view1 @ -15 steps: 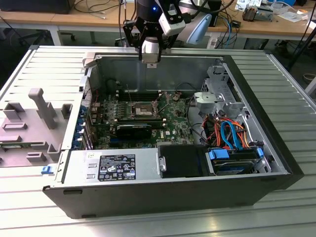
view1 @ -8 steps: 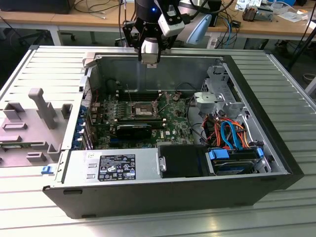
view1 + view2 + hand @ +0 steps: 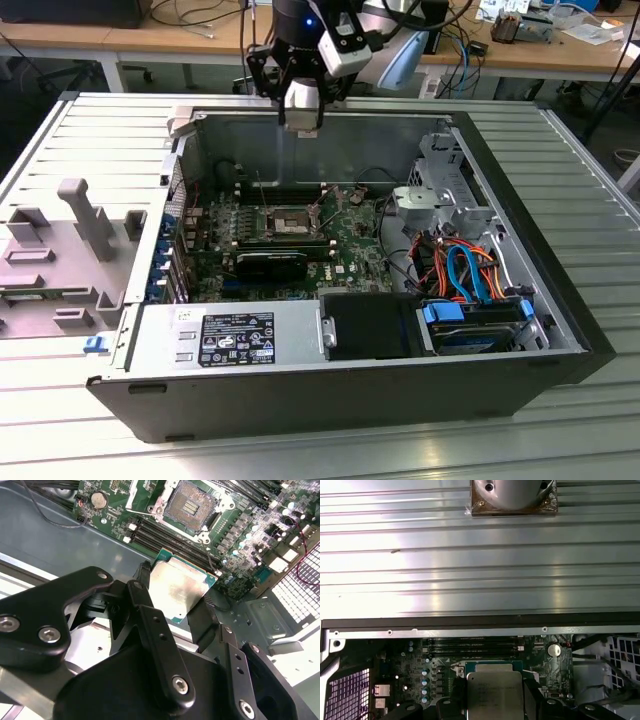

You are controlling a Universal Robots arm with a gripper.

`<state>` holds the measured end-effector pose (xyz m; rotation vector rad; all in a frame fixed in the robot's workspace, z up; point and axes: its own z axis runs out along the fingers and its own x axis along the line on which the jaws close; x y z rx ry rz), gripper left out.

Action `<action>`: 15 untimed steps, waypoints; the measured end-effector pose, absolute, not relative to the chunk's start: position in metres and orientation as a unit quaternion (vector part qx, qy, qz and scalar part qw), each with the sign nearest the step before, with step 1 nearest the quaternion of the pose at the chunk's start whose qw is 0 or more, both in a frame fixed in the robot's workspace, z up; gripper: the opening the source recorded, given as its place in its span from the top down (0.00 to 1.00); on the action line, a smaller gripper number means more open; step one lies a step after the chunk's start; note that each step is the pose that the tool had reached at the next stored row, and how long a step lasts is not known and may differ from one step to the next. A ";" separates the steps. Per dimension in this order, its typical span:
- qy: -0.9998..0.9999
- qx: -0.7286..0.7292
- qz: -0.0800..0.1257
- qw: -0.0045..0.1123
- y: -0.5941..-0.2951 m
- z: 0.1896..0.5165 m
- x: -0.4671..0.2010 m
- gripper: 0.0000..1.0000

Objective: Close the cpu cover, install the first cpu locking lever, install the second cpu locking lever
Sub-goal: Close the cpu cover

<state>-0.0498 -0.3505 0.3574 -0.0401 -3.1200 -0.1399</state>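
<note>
Gripper (image 3: 176,597) links sit closest to the lens in the second wrist view. Its black fingers (image 3: 202,622) are clamped on the two sides of a CPU chip (image 3: 177,585), a silvery lid with a green edge. The claw is closed on that chip, not on the cover.

In the exterior view the arm (image 3: 300,45) hangs over the back wall of the case (image 3: 340,150), at about 12 o'clock from the socket.

The cpu cover (image 3: 272,224) is well apart from the claw, down on the green board (image 3: 355,250). It lies at 12 o'clock from the black oblong block (image 3: 272,265) and about 1 o'clock from the power-supply box (image 3: 235,338). In the second wrist view the cpu cover's silvery frame borders the socket (image 3: 192,505), whose contact field is bare. I cannot tell whether the frame lies flat or is tipped up. The levers are thin but can be made out.

Handling, as a judgement:
- The cover looks like thin sheet metal: light, stiff, likely hinged on one edge, and it should swing easily.
- The metal is smooth, so pinching it would probably slip. Better to press on the solid bar of the frame at the free edge.
- Keep out of the central opening, because the socket contacts under it look fragile and bend easily.
</note>
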 end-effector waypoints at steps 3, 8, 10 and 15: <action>-0.999 -0.013 -0.045 0.009 -0.350 0.356 -0.051 0.45; -0.999 -0.013 -0.045 0.009 -0.350 0.355 -0.051 0.45; -0.999 -0.013 -0.045 0.009 -0.351 0.354 -0.052 0.45; -0.999 -0.013 -0.045 0.009 -0.350 0.353 -0.053 0.45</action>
